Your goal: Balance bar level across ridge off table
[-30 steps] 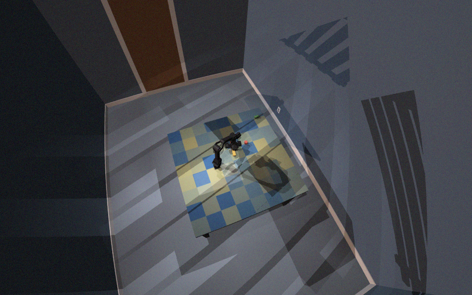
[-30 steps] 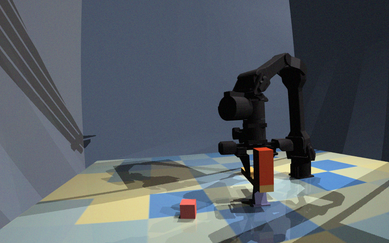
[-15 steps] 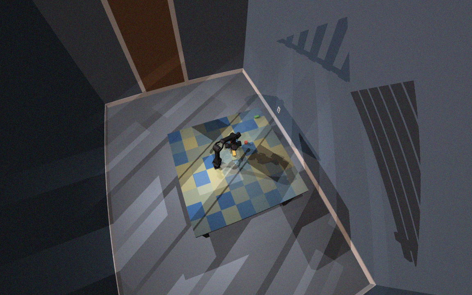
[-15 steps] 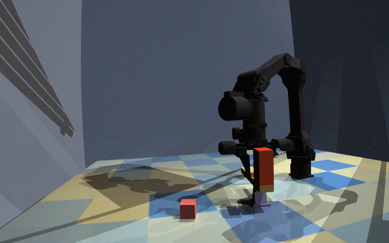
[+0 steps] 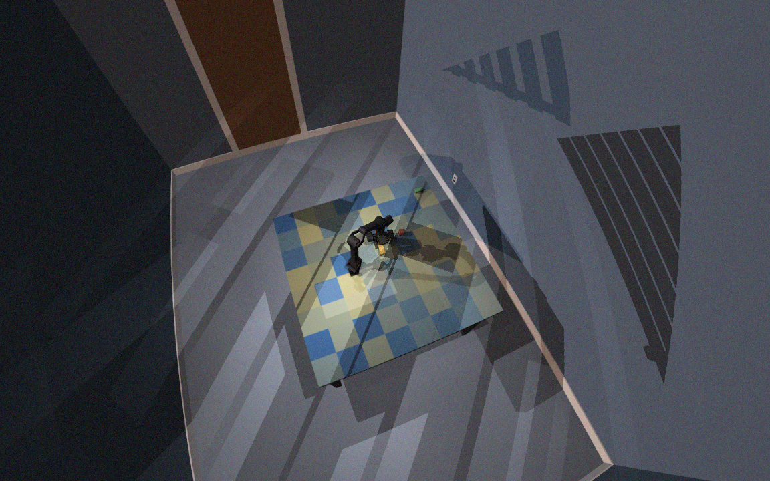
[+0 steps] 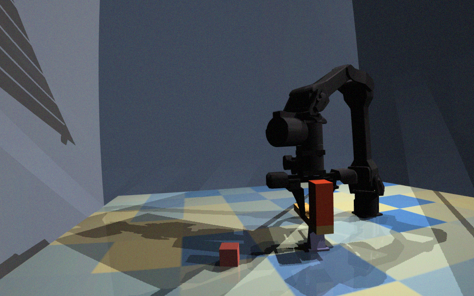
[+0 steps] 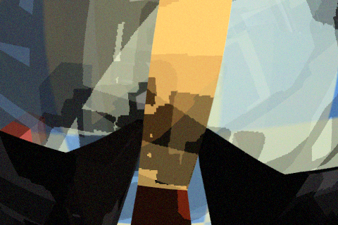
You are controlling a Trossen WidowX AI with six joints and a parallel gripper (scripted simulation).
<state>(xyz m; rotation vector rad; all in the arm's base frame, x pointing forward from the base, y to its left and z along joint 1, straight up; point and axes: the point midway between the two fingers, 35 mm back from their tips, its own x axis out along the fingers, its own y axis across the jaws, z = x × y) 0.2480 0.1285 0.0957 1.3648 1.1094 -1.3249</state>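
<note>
The desk (image 6: 128, 257), a blue and yellow chequer, looks glossy, mirroring the things near the frame's centre. The bar (image 7: 188, 47) is smooth and matt orange, its end face (image 6: 321, 206) red. The arm (image 6: 358, 121) and pincer (image 7: 169, 164) look like matt black plastic.

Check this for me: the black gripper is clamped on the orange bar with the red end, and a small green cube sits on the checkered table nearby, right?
One detail is off: the small cube on the checkered table is red, not green, as the exterior view shows. The rest holds: the black gripper is clamped on the orange bar with the red end, as the wrist view shows.
</note>
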